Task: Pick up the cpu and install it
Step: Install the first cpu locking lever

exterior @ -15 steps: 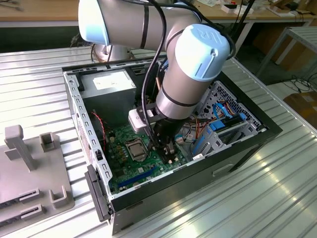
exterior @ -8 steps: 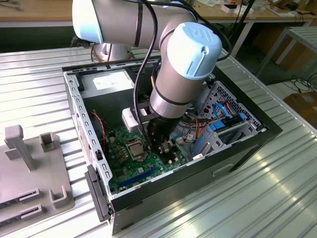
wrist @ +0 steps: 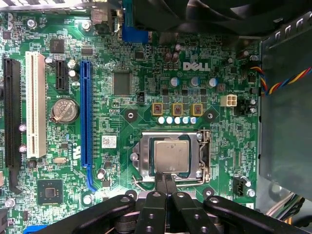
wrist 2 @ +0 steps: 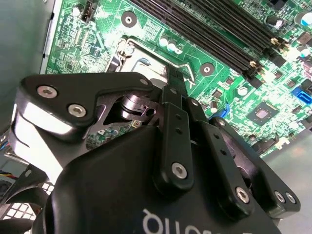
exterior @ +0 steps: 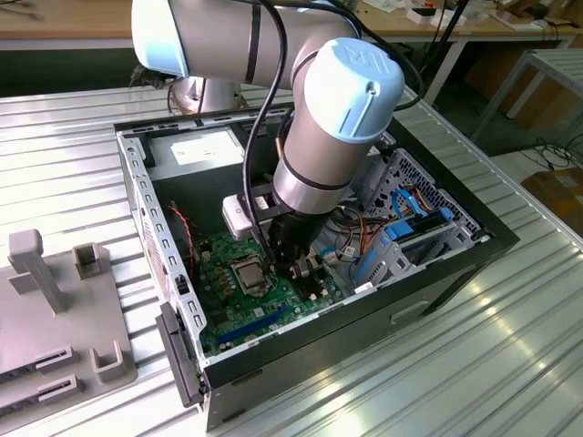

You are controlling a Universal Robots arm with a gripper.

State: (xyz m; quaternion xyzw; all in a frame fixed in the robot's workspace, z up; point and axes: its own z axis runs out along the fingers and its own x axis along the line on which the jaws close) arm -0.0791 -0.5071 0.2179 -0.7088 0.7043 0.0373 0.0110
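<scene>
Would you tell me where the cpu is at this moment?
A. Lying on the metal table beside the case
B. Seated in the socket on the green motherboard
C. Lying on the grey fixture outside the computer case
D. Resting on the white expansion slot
B: in the first wrist view the pale silvery cpu lies flat inside the metal-framed socket on the motherboard, with the gripper at its edge, fingers together.

Ribbed metal tabletop (exterior: 73, 164), bright glare bands across slats. Wooden workbench (exterior: 82, 23) along far edge. Cardboard boxes (exterior: 557, 196), cables on floor at exterior view's right.
</scene>
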